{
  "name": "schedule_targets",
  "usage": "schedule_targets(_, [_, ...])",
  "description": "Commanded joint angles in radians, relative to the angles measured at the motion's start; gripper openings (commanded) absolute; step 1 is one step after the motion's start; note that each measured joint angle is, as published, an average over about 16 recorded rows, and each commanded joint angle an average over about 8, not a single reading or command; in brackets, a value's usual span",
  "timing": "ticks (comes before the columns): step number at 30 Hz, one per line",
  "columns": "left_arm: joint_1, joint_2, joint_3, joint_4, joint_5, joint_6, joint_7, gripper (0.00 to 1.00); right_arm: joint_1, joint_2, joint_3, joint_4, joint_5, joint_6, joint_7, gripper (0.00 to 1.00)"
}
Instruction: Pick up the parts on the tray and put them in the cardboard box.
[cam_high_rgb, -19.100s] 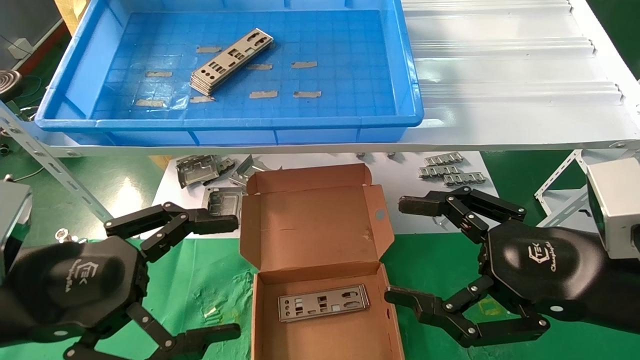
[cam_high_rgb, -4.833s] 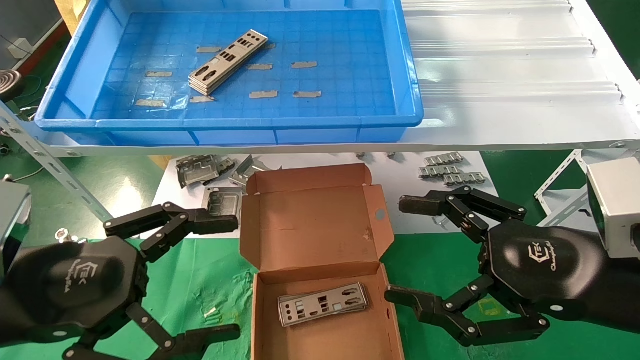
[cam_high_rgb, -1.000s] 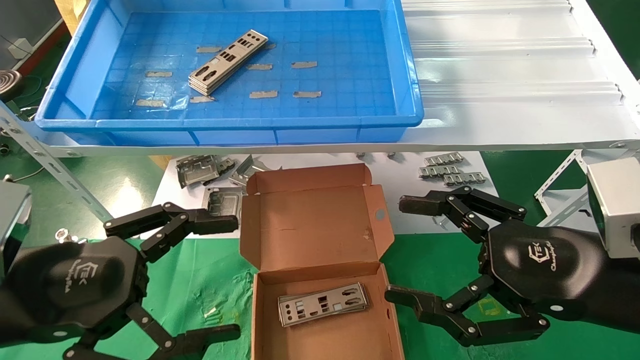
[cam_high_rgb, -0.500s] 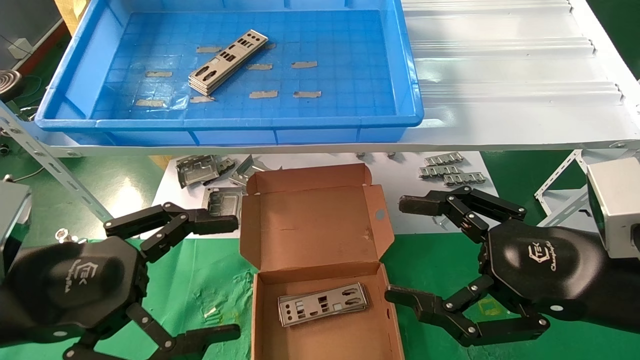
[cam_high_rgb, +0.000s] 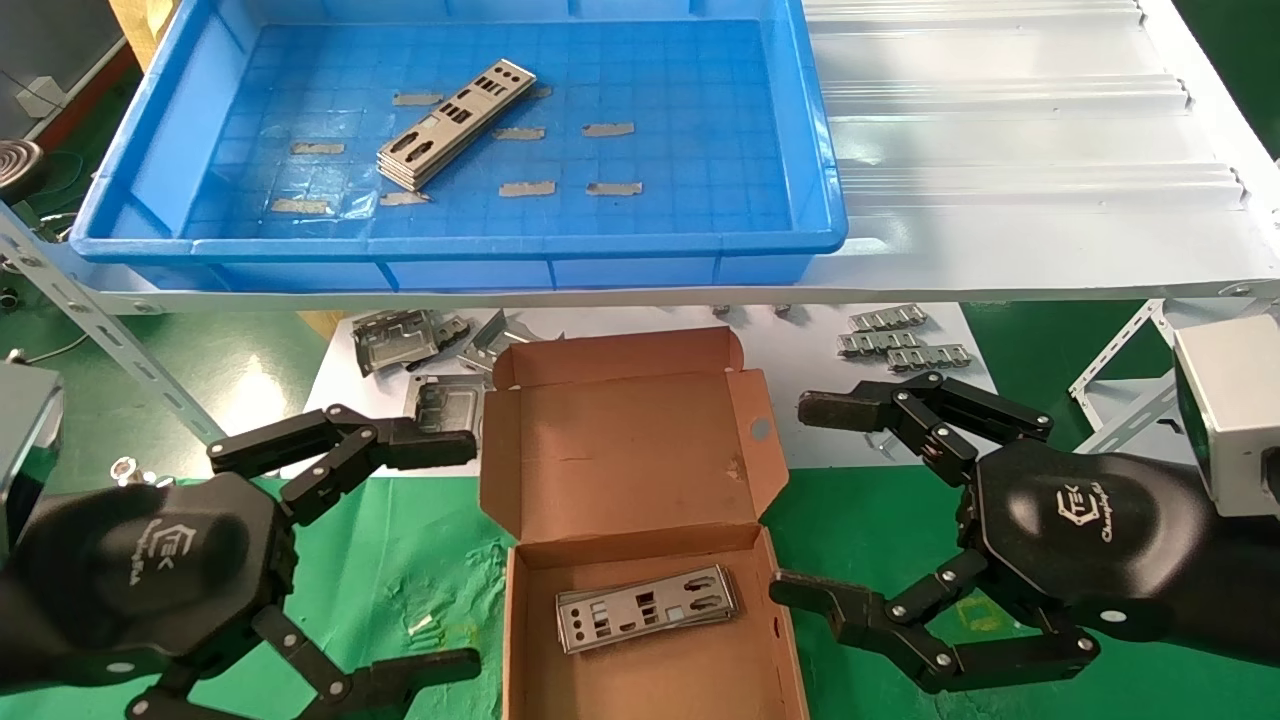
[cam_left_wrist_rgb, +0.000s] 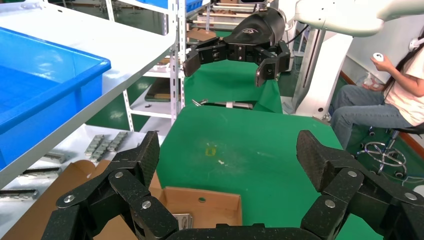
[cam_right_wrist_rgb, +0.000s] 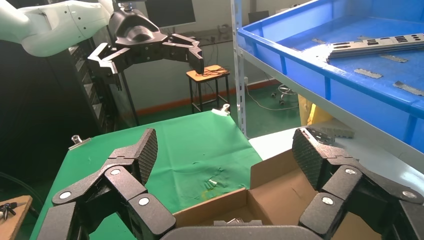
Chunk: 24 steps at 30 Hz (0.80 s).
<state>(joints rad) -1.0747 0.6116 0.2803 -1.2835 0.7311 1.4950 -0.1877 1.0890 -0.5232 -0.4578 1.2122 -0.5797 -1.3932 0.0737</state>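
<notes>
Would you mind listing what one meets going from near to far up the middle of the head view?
Plates in the box → open flap of the cardboard box → white shelf edge → blue tray → stack of plates in the tray.

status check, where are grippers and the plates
Left gripper and right gripper open, flanking brown cardboard box. Silver metal plates remain stacked in blue plastic tray. Path unobstructed.
</notes>
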Motion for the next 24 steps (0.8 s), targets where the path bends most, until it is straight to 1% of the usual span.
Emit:
schedule_targets(1, [0.0,0.0,0.0,0.0,0.0,0.0,0.0,1.0,0.0,0.0,0.0,0.0,0.0,0.0,0.0,1.0])
schedule_targets(24, [0.0,0.0,0.0,0.0,0.0,0.0,0.0,1.0,0.0,0.0,0.0,0.0,0.0,0.0,0.0,1.0])
